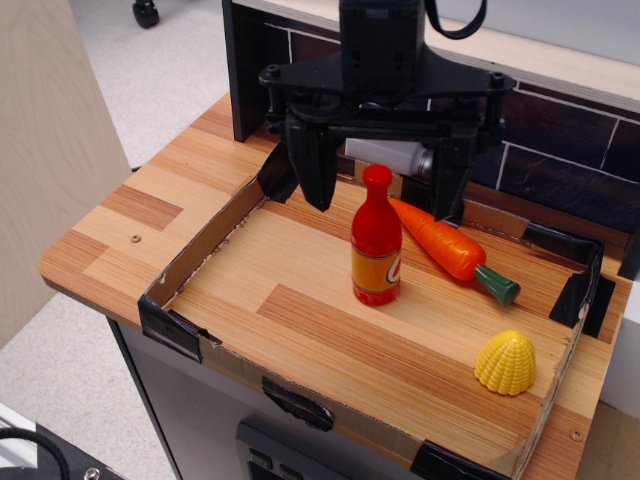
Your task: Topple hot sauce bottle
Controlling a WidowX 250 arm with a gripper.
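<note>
The hot sauce bottle [376, 240] is red with a round cap, a narrow neck and an orange-yellow label. It stands upright near the middle of the wooden tray [300, 330]. My gripper [382, 195] hangs open around the top of the bottle. Its left finger [312, 165] is to the left of the cap and its right finger [450, 170] is to the right. The cap sits between the fingers. Neither finger touches the bottle.
An orange carrot [445, 245] with a green stem lies to the right of the bottle. A yellow corn piece [505, 362] sits at the front right. Low cardboard walls [195, 260] taped with black rim the tray. A dark tiled backsplash [560, 150] stands behind.
</note>
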